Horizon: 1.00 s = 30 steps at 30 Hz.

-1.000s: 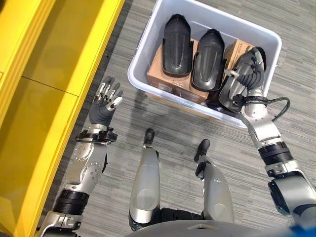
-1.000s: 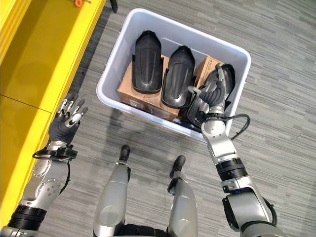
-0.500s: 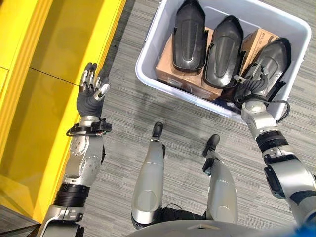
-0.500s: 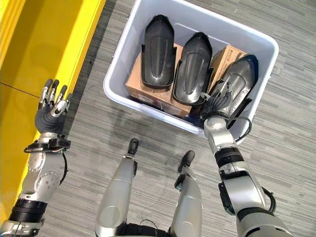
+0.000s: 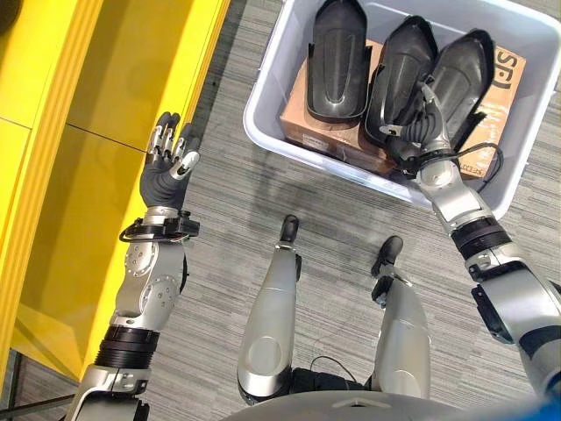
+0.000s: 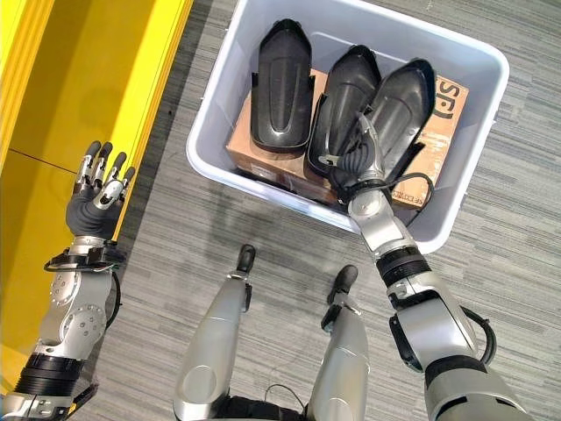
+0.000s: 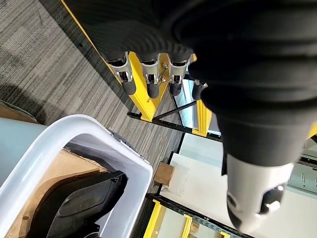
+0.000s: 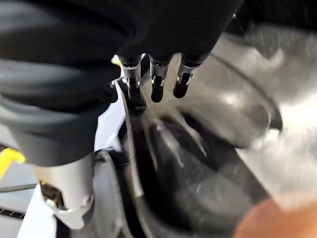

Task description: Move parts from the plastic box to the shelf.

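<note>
Fingers of the right hand [image 6: 355, 162] are spread over a glossy black, elongated, shell-like part [image 6: 401, 110].

A pale grey plastic box [image 5: 263, 123] with rounded corners stands open on the floor, just beside the yellow shelf [image 5: 96, 132], whose flat yellow surface runs along the box's left. Inside the box, three black moulded parts lie side by side on brown cardboard cartons [image 5: 307, 123]. Each is long, shell-like and glossy, with one rounded end. The left part [image 5: 337, 57] and the middle part [image 5: 401, 70] rest flat on a carton. The right part [image 6: 399, 114] is tilted, leaning against the middle one.
</note>
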Tool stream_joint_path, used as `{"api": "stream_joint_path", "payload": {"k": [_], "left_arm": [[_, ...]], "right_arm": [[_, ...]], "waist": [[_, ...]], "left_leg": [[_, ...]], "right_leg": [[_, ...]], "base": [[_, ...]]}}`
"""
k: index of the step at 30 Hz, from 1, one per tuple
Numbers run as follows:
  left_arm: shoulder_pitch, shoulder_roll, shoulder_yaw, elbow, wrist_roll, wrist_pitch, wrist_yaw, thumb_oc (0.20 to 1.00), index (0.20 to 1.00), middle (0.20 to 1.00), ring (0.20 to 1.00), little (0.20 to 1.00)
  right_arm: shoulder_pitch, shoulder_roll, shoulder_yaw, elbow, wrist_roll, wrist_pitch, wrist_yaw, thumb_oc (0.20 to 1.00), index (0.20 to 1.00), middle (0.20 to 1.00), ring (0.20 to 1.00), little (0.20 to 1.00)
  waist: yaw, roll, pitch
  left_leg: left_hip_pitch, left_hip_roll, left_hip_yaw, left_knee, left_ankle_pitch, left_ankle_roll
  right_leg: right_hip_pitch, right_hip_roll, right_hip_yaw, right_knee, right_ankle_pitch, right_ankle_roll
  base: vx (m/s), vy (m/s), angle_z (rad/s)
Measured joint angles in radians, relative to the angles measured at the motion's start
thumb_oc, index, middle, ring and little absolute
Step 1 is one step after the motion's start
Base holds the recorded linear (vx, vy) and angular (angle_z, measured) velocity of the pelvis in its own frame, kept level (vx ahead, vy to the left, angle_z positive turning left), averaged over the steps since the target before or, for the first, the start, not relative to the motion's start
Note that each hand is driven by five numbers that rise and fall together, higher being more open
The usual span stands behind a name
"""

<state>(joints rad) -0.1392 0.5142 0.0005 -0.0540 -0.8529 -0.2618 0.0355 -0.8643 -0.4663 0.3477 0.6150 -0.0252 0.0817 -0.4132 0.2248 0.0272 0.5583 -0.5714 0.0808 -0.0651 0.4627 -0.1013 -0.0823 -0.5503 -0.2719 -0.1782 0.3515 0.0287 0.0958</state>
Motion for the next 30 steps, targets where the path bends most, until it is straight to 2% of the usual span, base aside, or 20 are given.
{"api": "stream_joint_path", "payload": {"k": [2,7,14,18,21,23,26,30], "left_arm": [[0.001,0.0,-0.004,0.0,-0.001,0.005,-0.022,1.0,1.0,1.0,1.0,1.0],[0.002,0.0,-0.036,0.0,-0.002,0.006,-0.03,1.0,1.0,1.0,1.0,1.0],[0.005,0.0,-0.041,0.0,-0.03,0.006,-0.036,1.0,1.0,1.0,1.0,1.0],[0.023,-0.001,-0.046,-0.001,-0.031,-0.003,-0.034,1.0,1.0,1.0,1.0,1.0],[0.03,-0.013,-0.05,-0.003,-0.031,-0.01,-0.033,1.0,1.0,1.0,1.0,1.0],[0.034,-0.034,-0.051,-0.004,-0.031,-0.019,-0.033,1.0,1.0,1.0,1.0,1.0],[0.039,-0.035,-0.051,-0.004,-0.031,-0.019,-0.033,1.0,1.0,1.0,1.0,1.0],[0.037,-0.039,-0.064,-0.004,-0.031,-0.02,-0.032,1.0,1.0,1.0,1.0,1.0]], "right_arm": [[-0.001,-0.005,0.0,0.003,-0.089,0.003,-0.065,1.0,1.0,1.0,1.0,1.0],[-0.009,-0.027,0.002,-0.003,-0.235,-0.001,-0.134,1.0,1.0,1.0,1.0,1.0],[-0.02,-0.066,0.003,-0.02,-0.315,0.013,-0.399,1.0,1.0,1.0,1.0,1.0],[0.04,-0.069,-0.073,-0.202,-0.349,0.006,-0.519,1.0,1.0,1.0,1.0,1.0],[0.093,-0.062,-0.1,-0.275,-0.337,-0.001,-0.542,1.0,1.0,1.0,1.0,1.0],[0.138,-0.043,-0.111,-0.26,-0.246,0.019,-0.542,1.0,1.0,1.0,1.0,1.0],[0.152,0.0,-0.123,-0.168,-0.176,0.033,-0.484,1.0,1.0,1.0,1.0,1.0],[0.147,0.014,-0.117,-0.131,-0.104,0.058,-0.416,1.0,1.0,1.0,1.0,1.0]], "waist": [[-0.001,0.008,-0.001],[-0.005,0.025,0.0],[-0.021,0.043,0.0],[-0.048,0.056,0.0],[-0.056,0.057,0.0],[-0.076,0.06,-0.001],[-0.082,0.063,-0.001],[-0.075,0.076,-0.001]], "left_leg": [[-0.003,-0.001,0.0,0.007,0.0,0.0],[-0.004,-0.002,0.001,0.01,0.0,0.001],[-0.004,-0.005,0.007,0.009,-0.002,0.004],[0.0,-0.011,0.017,0.009,-0.007,0.011],[0.011,-0.011,0.032,0.009,-0.011,0.015],[0.013,-0.011,0.034,0.009,-0.012,0.015],[0.017,-0.011,0.048,0.01,-0.013,0.017],[0.018,-0.01,0.054,0.009,-0.015,0.02]], "right_leg": [[0.0,-0.001,0.001,0.0,0.0,0.0],[-0.001,-0.001,0.003,0.001,0.0,0.0],[-0.004,-0.004,0.009,-0.002,0.001,0.001],[-0.005,-0.01,0.018,-0.002,0.005,0.004],[-0.004,-0.011,0.032,0.0,0.009,0.01],[-0.005,-0.011,0.035,0.001,0.006,0.005],[-0.008,-0.011,0.049,-0.002,0.006,0.003],[-0.01,-0.012,0.055,0.001,0.005,0.004]], "base": [[0.0,0.0,0.0],[0.0,0.0,0.0],[0.0,0.041,-0.01],[0.01,0.059,-0.02],[0.0,0.038,-0.11],[0.0,0.062,-0.07],[0.0,0.037,-0.09],[0.0,0.004,-0.03]]}}
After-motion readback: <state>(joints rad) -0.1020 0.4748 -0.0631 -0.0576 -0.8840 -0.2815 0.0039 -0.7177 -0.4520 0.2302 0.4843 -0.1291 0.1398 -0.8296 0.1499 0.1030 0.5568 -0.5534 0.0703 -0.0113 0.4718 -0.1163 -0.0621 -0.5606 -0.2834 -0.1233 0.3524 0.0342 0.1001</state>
